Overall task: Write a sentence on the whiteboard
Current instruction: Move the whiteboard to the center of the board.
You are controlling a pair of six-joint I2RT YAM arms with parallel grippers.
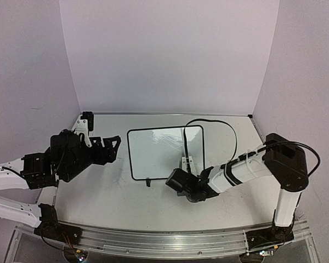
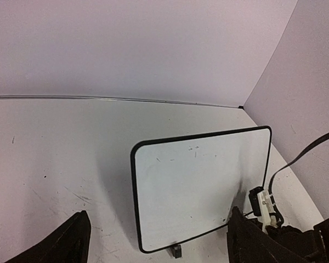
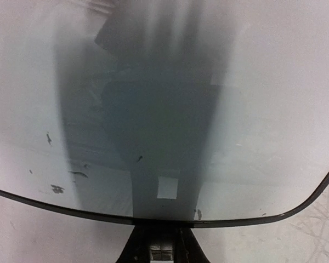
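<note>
The whiteboard (image 1: 159,150) lies at mid-table, a glossy white board with a thin black frame. It also shows in the left wrist view (image 2: 197,186) and fills the right wrist view (image 3: 252,109). No blue sentence shows on it, only a few small dark specks. My left gripper (image 1: 113,146) is open and empty, just left of the board, which shows between its fingers (image 2: 158,219). My right gripper (image 1: 178,181) is at the board's near edge. Its fingers stand close together against the frame (image 3: 162,235), seemingly shut on it. No marker is in view.
One black foot (image 1: 148,182) sticks out of the board's near edge. A black cable (image 1: 222,125) loops from the right wrist over the board's far right corner. A black block (image 1: 88,119) stands at the table's far right corner. Walls enclose the table.
</note>
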